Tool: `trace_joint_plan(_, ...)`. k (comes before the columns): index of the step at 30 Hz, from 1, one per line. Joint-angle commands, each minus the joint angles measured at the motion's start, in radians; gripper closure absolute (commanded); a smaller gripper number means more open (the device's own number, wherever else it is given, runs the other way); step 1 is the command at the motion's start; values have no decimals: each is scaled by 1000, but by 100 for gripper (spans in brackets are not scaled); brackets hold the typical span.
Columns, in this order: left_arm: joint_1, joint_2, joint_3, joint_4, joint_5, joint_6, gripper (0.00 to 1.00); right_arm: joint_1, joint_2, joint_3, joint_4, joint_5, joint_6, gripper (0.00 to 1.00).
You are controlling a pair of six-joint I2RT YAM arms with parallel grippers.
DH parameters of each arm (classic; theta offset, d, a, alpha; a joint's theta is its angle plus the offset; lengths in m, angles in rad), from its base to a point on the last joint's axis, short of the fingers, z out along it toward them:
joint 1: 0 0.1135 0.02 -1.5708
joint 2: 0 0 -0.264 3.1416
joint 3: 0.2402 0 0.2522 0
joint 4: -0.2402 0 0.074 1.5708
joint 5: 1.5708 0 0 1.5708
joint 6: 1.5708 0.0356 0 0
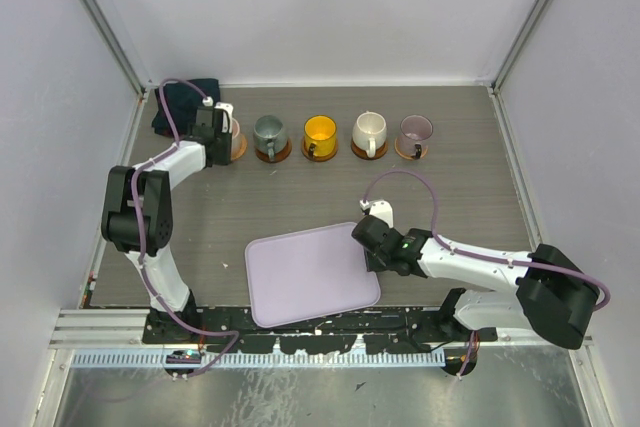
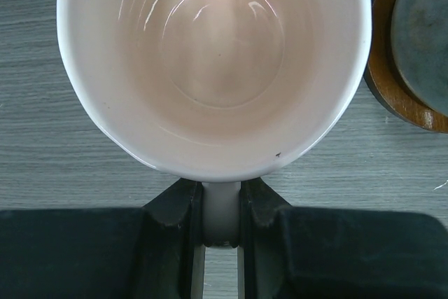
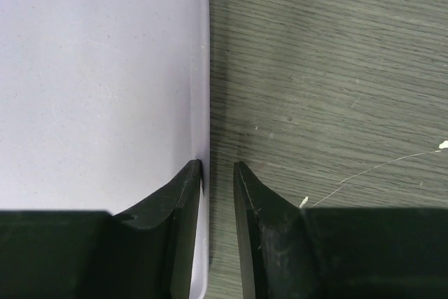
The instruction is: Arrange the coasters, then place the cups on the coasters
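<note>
I judge the job close to finished. Beyond the lilac tray [image 1: 312, 279] runs one straight row of coasters [image 2: 383, 75]; on four of them stand the grey-green cup [image 1: 269, 133], the yellow cup [image 1: 320, 131], the cream white cup [image 1: 369, 130] and the purple-grey cup [image 1: 415, 129].

The pale pink cup [image 2: 213, 68] is at the row's end farthest left of the tray; my left hand [image 2: 221, 199] is pressed onto its handle, one finger on each side. From above, an orange edge of the fifth coaster [image 1: 241, 150] peeks out beside this cup; the wide rim hides its foot, so I cannot tell whether it sits flat and centred. What looks left to me is to confirm the seating, let go and back out.

My right hand [image 3: 218, 173] sits at the tray's right edge; one finger is over the tray, the other over the counter [image 1: 460, 197], with only a narrow gap between; I cannot tell whether they bite the rim.

For room: the grey-green cup and its coaster stand just beside the pink one on the tray-ward side of the row; a dark cloth [image 1: 182, 99] and the back wall [image 1: 320, 17] lie close beyond it. The bare counter between row and tray looks the safest way out.
</note>
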Motion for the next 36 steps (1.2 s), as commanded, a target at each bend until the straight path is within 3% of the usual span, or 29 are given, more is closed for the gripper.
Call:
trace_joint_plan(1,10,-22,46,112,-14,-16,100,4,-12,21,3,31,10,67)
trace_joint_plan(7,9,-20,43,103,-23,-26,99,5,-15,26,7,37,1,48)
trace_joint_plan(13,10,-30,34,103,-22,-41,78,6,-36,37,-1,41,-11,41)
trace_joint_plan(20,9,-62,7,127,-16,-46,55,13,-83,59,-11,47,-48,40)
trace_joint_plan(30,10,-106,-7,118,-30,-46,51,78,-103,152,-29,51,-130,45)
trace_joint_plan(36,9,-203,-60,121,-68,-41,48,145,-47,211,-1,28,-196,63)
